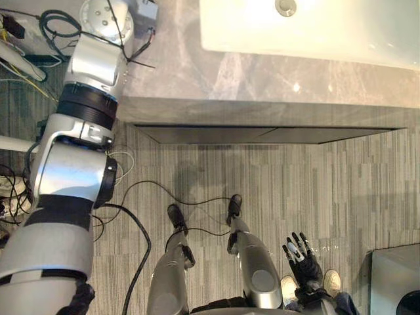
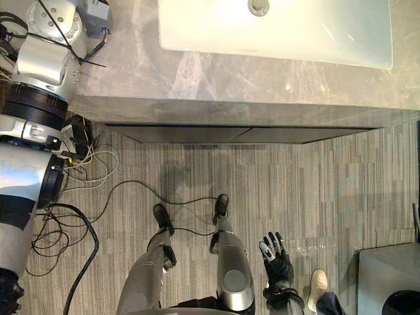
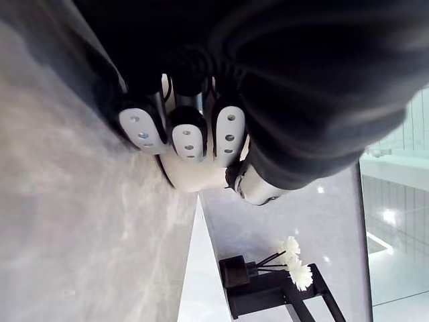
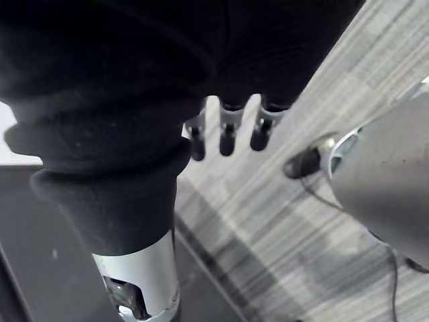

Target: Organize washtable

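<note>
Grey marble table (image 1: 216, 75) runs across the top of the left eye view. A white sink (image 1: 328, 29) is sunk into it, with a round drain (image 1: 285, 6) near the sink's far edge. The left arm (image 1: 85, 72) reaches up along the left side to the table's left corner. Below the table lies a striped grey floor (image 1: 315, 184). The right hand (image 1: 302, 257) hangs low over that floor, well apart from the table. Its fingers are straight and spread, and it holds nothing.

The right eye view gives the same scene from slightly to one side. A person's pale shoe (image 2: 318, 285) stands on the floor just beside the right hand. A dark box (image 2: 384, 275) sits in the lower right corner.

In the left wrist view, the left hand (image 3: 188, 137) is over the table, fingers curled, thumb apart from them. A pale rounded shape shows between fingers and thumb. I cannot tell whether the hand grips it or whether it is part of the sink behind. Farther along the table a black holder (image 3: 236, 272) stands near the sink's edge, with white flowers (image 3: 295, 265) on thin dark stems.

In the right wrist view, the right hand's fingers point straight out over the floor, with nothing in them.
</note>
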